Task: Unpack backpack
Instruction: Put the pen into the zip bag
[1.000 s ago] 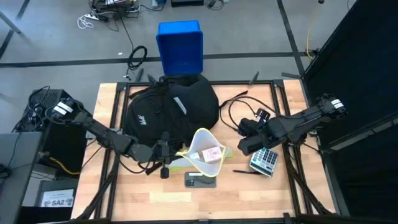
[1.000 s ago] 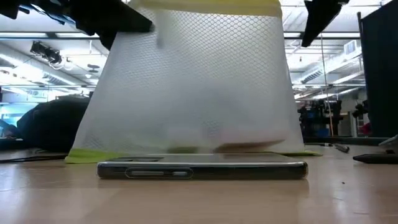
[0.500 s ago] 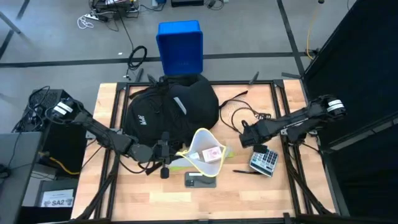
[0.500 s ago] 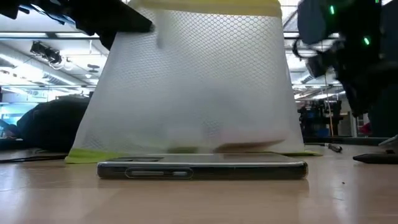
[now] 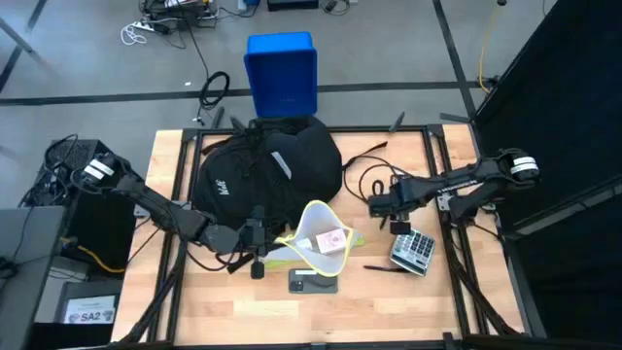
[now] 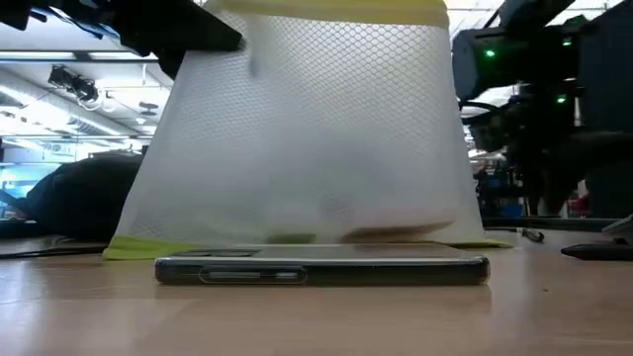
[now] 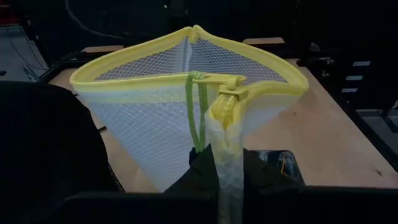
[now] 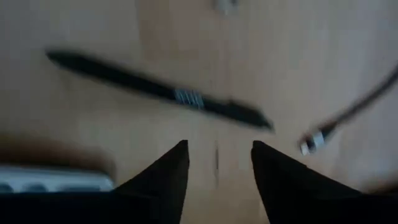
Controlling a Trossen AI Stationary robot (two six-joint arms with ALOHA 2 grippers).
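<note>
- Wooden surface [image 5: 233, 301], set on a grey workshop floor with a blue plastic box [image 5: 282, 73] behind it, carries the backpack [image 5: 267, 175] at its rear left, lying bulged and near the mesh pouch.
- A yellow-rimmed mesh pouch [image 5: 319, 233] is held upright by the left gripper [image 5: 260, 236], which is clamped on the pouch's zipper end beside the backpack; a smartphone [image 5: 313, 282] lies just in front of it.
- The right gripper [image 5: 381, 204] hovers with fingers narrowly parted over the cables, near a calculator [image 5: 413, 251] and a black pen [image 8: 161, 90].
- The pouch is best kept steady and mouth-up, so that its contents can be reached without tipping.
- The right gripper should be lowered squarely, clear of the loose cable [image 5: 374, 180], to avoid snagging.
</note>
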